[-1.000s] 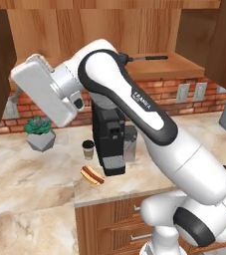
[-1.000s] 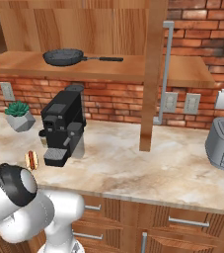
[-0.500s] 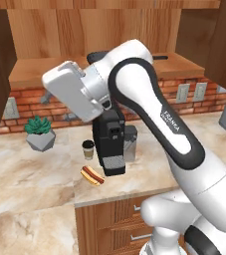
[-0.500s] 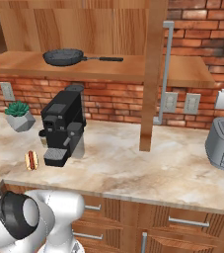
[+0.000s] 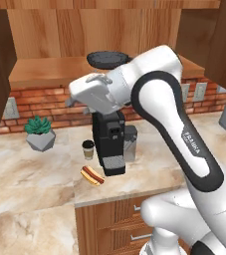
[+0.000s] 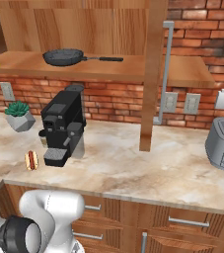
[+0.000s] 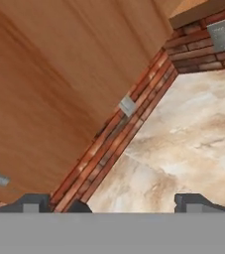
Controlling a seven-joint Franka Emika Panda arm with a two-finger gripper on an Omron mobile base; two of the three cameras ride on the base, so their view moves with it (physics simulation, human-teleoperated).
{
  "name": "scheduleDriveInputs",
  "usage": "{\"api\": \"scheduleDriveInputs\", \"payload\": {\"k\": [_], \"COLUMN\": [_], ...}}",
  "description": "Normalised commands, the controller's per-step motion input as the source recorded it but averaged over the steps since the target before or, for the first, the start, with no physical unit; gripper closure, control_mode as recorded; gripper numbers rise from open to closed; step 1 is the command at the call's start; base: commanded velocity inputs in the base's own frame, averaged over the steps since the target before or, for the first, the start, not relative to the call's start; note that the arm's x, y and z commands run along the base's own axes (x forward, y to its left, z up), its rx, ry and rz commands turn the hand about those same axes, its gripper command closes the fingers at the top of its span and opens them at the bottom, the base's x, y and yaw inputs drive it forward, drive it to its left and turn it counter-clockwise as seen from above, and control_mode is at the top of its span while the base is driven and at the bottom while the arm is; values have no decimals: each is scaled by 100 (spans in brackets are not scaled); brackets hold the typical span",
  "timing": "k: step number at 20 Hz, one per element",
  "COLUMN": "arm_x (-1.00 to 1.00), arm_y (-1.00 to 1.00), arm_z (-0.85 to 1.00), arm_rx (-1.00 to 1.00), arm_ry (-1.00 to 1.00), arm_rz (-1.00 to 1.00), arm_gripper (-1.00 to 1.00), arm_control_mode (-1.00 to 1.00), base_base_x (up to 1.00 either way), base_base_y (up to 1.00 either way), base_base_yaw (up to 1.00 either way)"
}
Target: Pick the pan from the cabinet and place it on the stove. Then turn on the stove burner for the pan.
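Marble tabletop (image 6: 133, 168) under open cabinet (image 6: 108, 29), pan (image 6: 64, 57) on its shelf above coffee machine (image 6: 63, 126), jaws wide apart, holding nothing.

The pan (image 5: 107, 59) sits on the open cabinet (image 5: 40, 69) shelf above the coffee machine (image 5: 109, 142).

1. In the left base view the white arm rises from the lower right, bends at a dark-banded elbow high in the middle, and reaches leftward.
2. The wrist and white hand block lie roughly level, pointing left and a little toward the camera.
3. In the right base view the arm's base joints sit at the lower left.
4. The tool (image 7: 113, 201) stands with its jaws spread wide, one dark fingertip (image 7: 32, 202) at each side of the hand view, nothing between them.
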Motion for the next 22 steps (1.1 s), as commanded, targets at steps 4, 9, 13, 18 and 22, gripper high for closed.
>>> {"api": "scheduleDriveInputs", "payload": {"k": [4,9,13,18,22], "arm_x": [14,28,29,28,31], "arm_y": [-46,-44,-49,-57,-46], "arm_z": [0,1,2,0,5], "arm_rx": [0,0,0,0,0], "arm_ry": [-21,-12,-9,-10,-4], "arm_rz": [0,0,0,0,0], "arm_gripper": [-100,-100,-100,-100,-100], "arm_control_mode": [-100,-100,-100,-100,-100], "base_base_x": [0,0,0,0,0], "base_base_y": [0,0,0,0,0], "base_base_yaw": [0,0,0,0,0]}}
